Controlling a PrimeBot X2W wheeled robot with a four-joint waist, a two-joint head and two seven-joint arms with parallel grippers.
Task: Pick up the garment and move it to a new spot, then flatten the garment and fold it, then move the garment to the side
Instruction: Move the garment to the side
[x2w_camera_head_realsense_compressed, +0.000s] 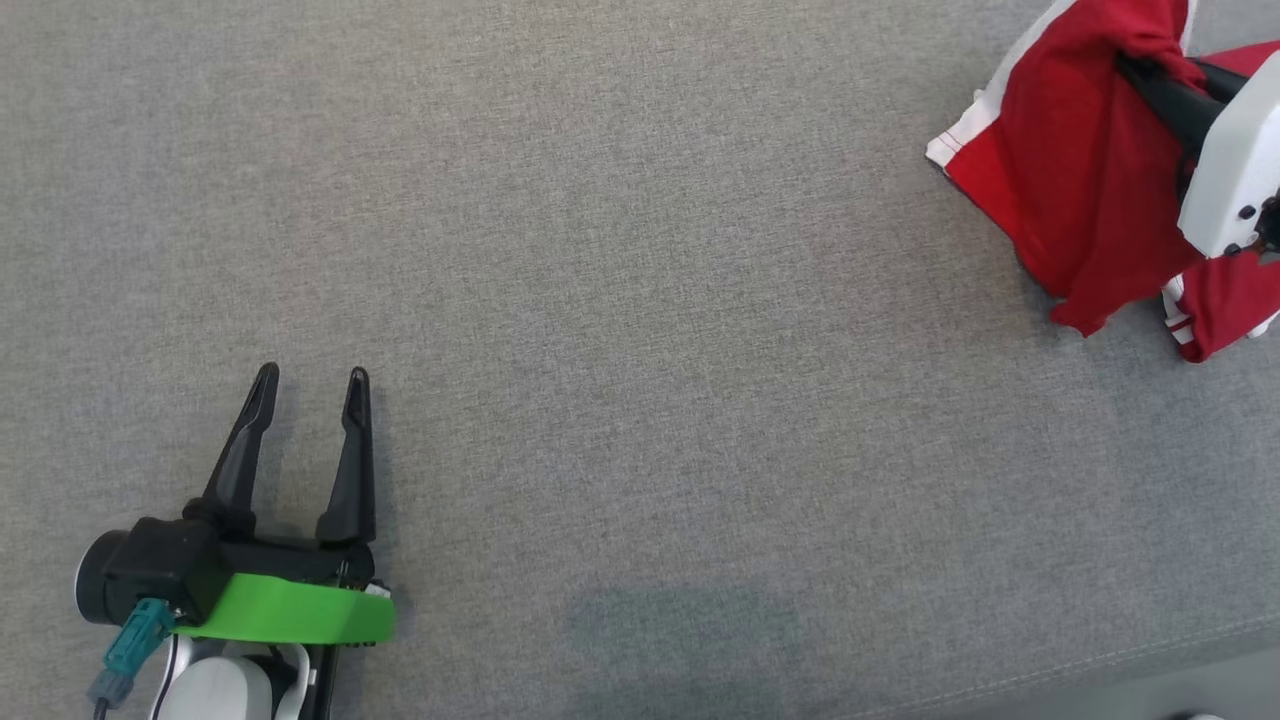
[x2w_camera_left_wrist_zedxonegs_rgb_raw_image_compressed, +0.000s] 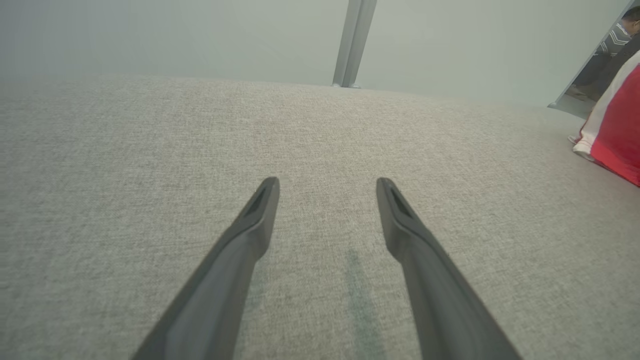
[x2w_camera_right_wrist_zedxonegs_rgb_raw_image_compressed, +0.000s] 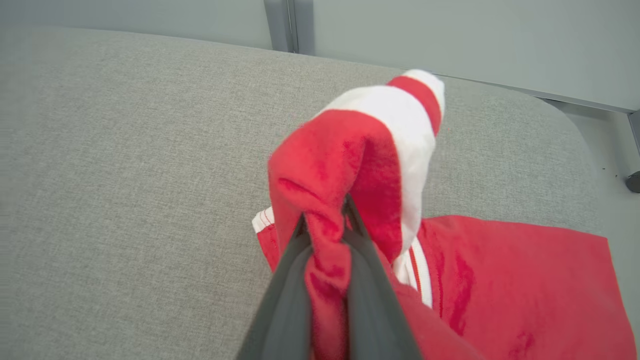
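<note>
The garment (x2w_camera_head_realsense_compressed: 1070, 180) is red with white stripes and hangs bunched at the top right of the head view, its lower folds trailing onto the grey cushion. My right gripper (x2w_camera_head_realsense_compressed: 1150, 70) is shut on the garment, and in the right wrist view the garment (x2w_camera_right_wrist_zedxonegs_rgb_raw_image_compressed: 360, 165) is pinched between the two dark fingers (x2w_camera_right_wrist_zedxonegs_rgb_raw_image_compressed: 285, 295), with a red and white fold rising above the tips. My left gripper (x2w_camera_head_realsense_compressed: 312, 385) rests open at the lower left, far from the cloth, nothing between its fingers (x2w_camera_left_wrist_zedxonegs_rgb_raw_image_compressed: 250, 235). A red and white edge of the garment (x2w_camera_left_wrist_zedxonegs_rgb_raw_image_compressed: 612, 125) shows at the right of the left wrist view.
A wide grey fabric cushion (x2w_camera_head_realsense_compressed: 620, 300) lies under everything. Its front edge (x2w_camera_head_realsense_compressed: 1100, 670) runs along the lower right. A pale wall with a metal post (x2w_camera_left_wrist_zedxonegs_rgb_raw_image_compressed: 352, 42) stands behind the cushion. A person (x2w_camera_left_wrist_zedxonegs_rgb_raw_image_compressed: 612, 45) sits in the background at the upper right.
</note>
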